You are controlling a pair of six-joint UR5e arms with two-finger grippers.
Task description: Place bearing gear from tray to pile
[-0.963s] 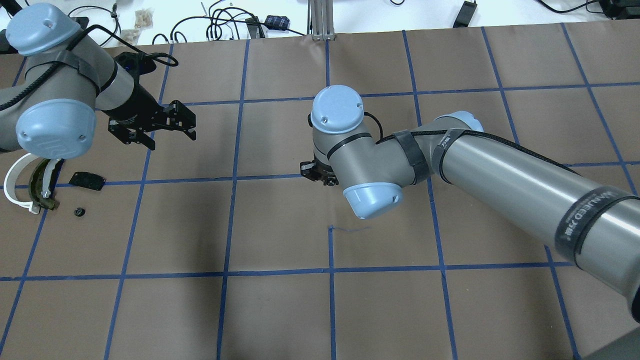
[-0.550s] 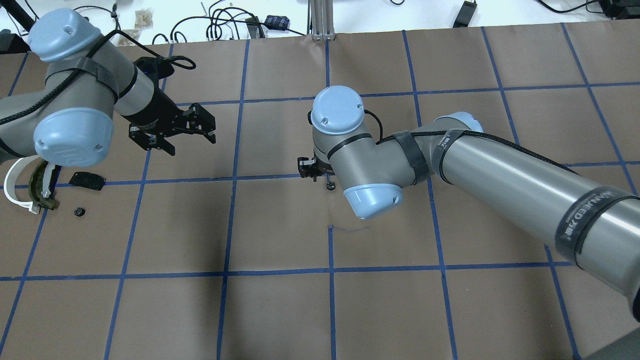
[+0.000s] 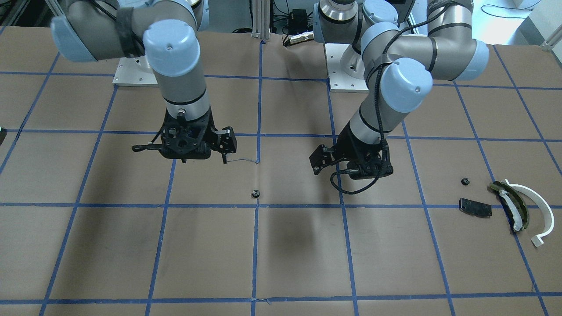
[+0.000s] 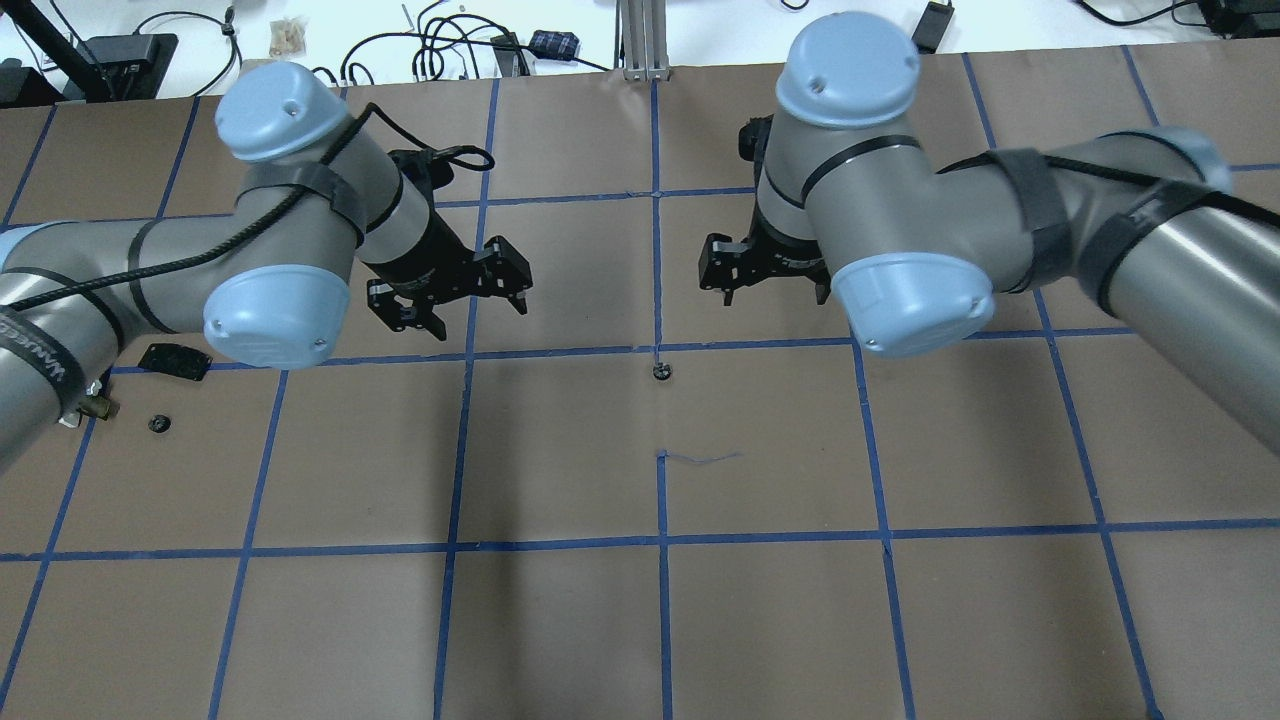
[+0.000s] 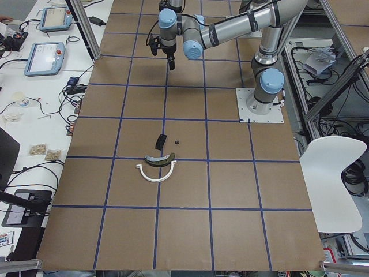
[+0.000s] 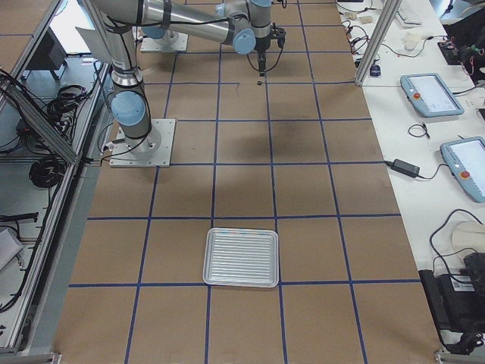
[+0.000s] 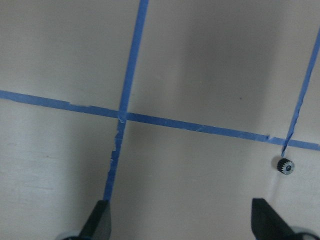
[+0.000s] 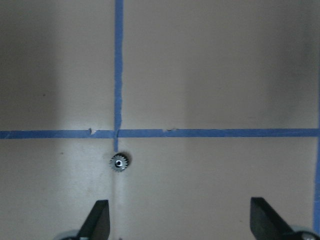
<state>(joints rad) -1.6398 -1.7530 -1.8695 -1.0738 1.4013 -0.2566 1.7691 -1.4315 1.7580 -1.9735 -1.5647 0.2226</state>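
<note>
Calling for centring the open left pincer (image 7: 182,222) over the gear (image 7: 286,165) on the desk (image 4: 560,450), holding the open, empty right pincer (image 8: 182,222) clear.

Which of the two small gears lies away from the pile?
The gear at the central tape crossing; the other gear sits beside the black plate.

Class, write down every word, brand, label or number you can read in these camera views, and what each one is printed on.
"WANUED": white letters on the black band round the grey left arm, overhead view; anything after it is unreadable.
Screens of the blue-framed teach pendants: too small to read.
Small black toothed gear: no markings legible.
</note>
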